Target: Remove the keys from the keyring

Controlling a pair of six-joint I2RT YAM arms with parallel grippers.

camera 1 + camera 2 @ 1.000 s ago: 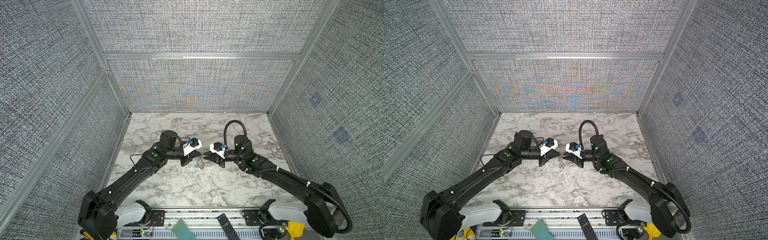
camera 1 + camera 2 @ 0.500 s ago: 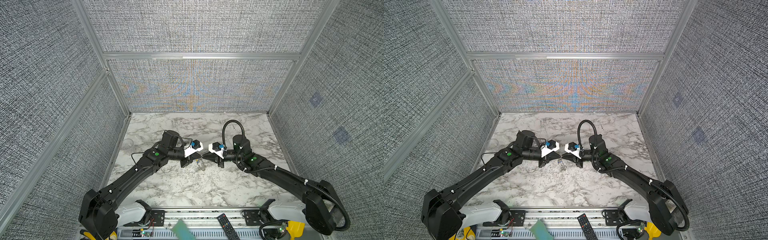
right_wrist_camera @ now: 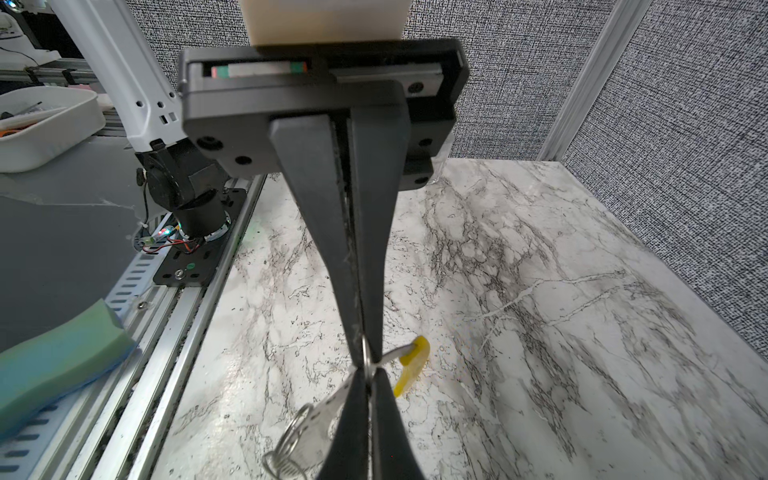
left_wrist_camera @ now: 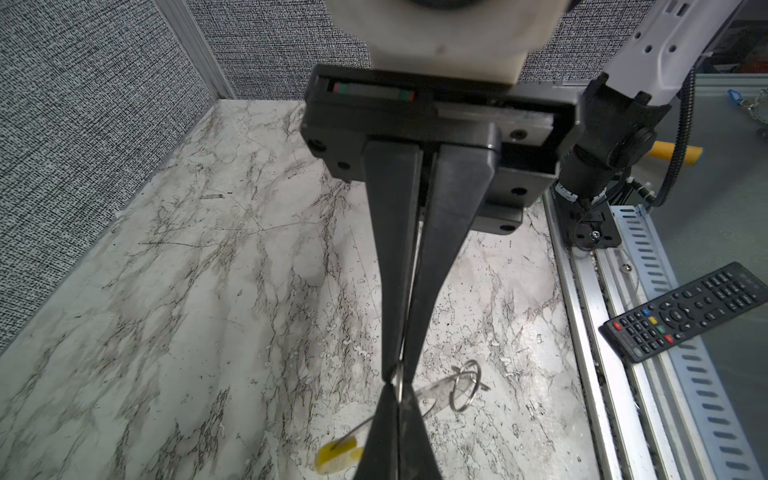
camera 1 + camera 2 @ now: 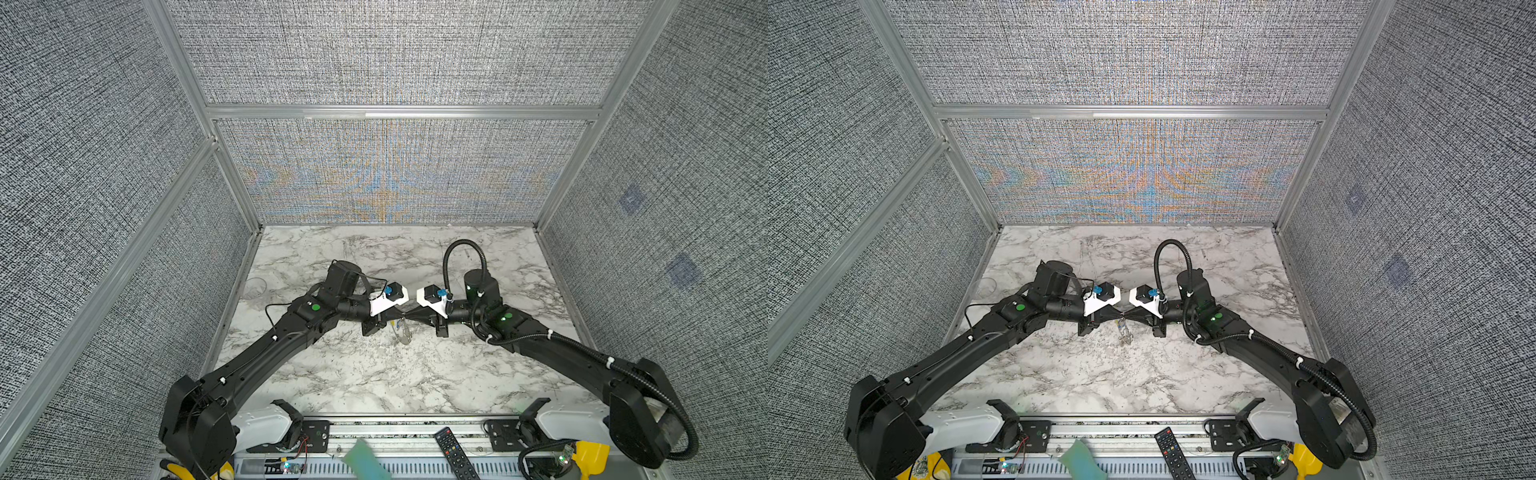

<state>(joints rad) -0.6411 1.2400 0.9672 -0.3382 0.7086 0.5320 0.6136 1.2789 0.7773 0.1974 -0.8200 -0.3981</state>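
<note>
The right claw (image 3: pixel 365 357) has just closed, tip to tip with the shut left claw (image 4: pixel 397 374). Both pinch the keyring (image 3: pixel 412 363) above the table's (image 5: pixel 374 374) middle, so prying can probably start. I cannot see the keys.

You see the keyring (image 5: pixel 401 329) hanging in the middle, off the surface. It is pinched at its top between the tips of the left gripper (image 4: pixel 397 372) and the right gripper (image 3: pixel 365 361), and both are closed on it. It looks like a thin, pale grey band, seen almost edge-on. Its yellow section (image 3: pixel 411 365) sticks out on one side of the tips. The small metal ring (image 4: pixel 465 386), made of coiled wire, hangs tilted on the other side. In both top views the keyring is small and blurred.
</note>
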